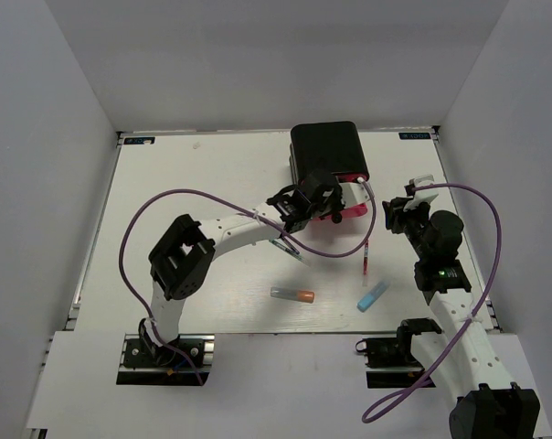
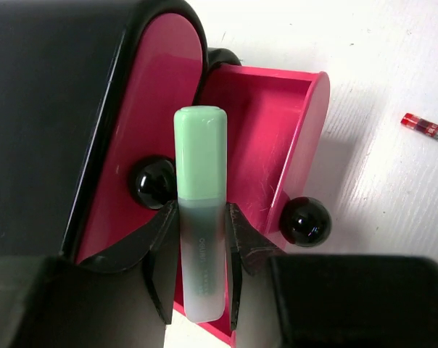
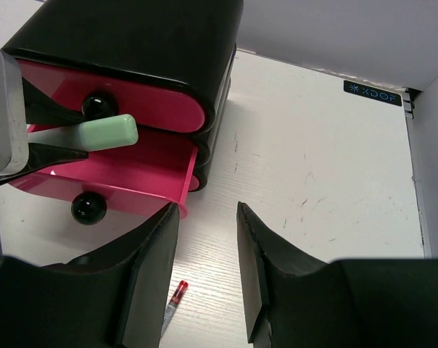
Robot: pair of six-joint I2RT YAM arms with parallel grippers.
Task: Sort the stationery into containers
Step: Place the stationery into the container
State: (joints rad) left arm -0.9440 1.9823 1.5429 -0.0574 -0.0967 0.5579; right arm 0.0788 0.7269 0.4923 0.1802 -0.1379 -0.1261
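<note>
From above, the left gripper [image 1: 305,203] covers most of the open pink drawer [image 1: 353,209] in front of the black case [image 1: 326,146], hiding the green marker [image 2: 200,167]; right of the case, the left wrist view's edge cuts off the red pen [image 2: 425,128]; in the right wrist view, its far end slips behind the right gripper [image 3: 208,268].

table: white [image 1: 194,274] | walls: plain grey-white [image 1: 258,55] | light: even

Glossy black case [image 2: 52,109], frosted marker [image 2: 201,217]
</note>
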